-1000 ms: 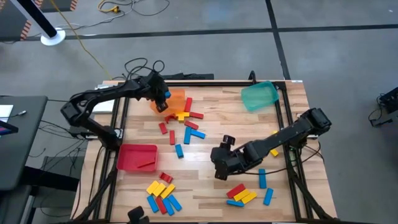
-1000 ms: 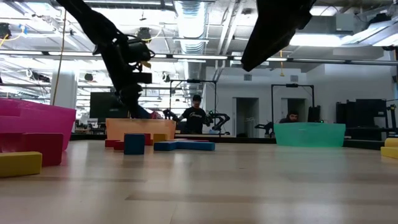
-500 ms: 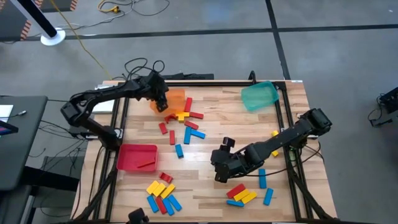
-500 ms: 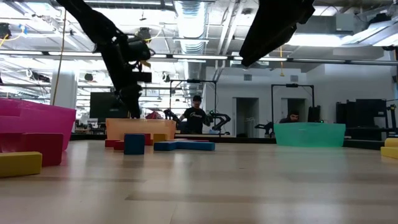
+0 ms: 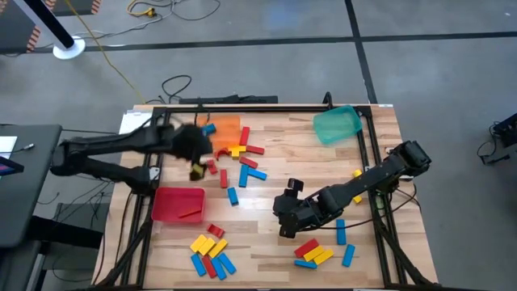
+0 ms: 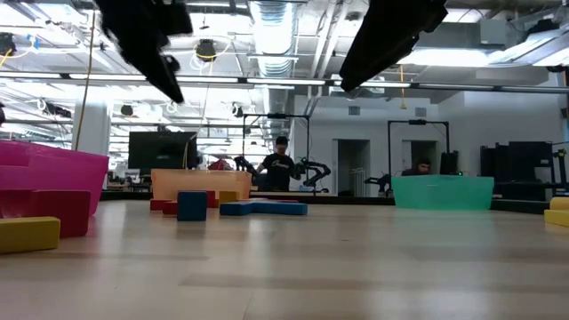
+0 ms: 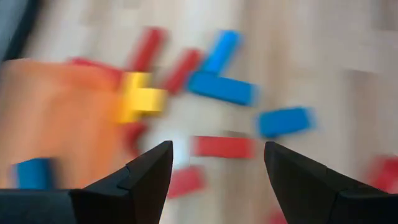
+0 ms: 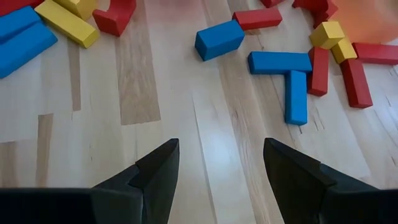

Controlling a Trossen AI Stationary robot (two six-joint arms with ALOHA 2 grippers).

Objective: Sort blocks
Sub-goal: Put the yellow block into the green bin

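Red, blue and yellow blocks lie flat on the wooden table in three clusters: beside the orange bin point(image 5: 236, 153), near left point(image 5: 210, 255) and near right point(image 5: 317, 252). One blue block point(image 5: 209, 129) lies in the orange bin point(image 5: 229, 128). A red block lies in the red bin point(image 5: 178, 204). My left gripper point(image 5: 197, 166) hovers open and empty between the orange and red bins, above the table point(image 7: 217, 146). My right gripper point(image 5: 283, 225) hangs open and empty over bare wood at mid-table point(image 8: 221, 143).
A green bin point(image 5: 337, 124) stands upright at the far right. A black frame point(image 5: 266, 107) rims the table. Bare wood lies between the middle cluster and the near clusters. In the low view, people show in the room far behind the table.
My left gripper has let go of a blue block, which now lies in the orange bin. It has then swung quickly away from the bin, up and toward the table's near-left. My right arm has kept still.
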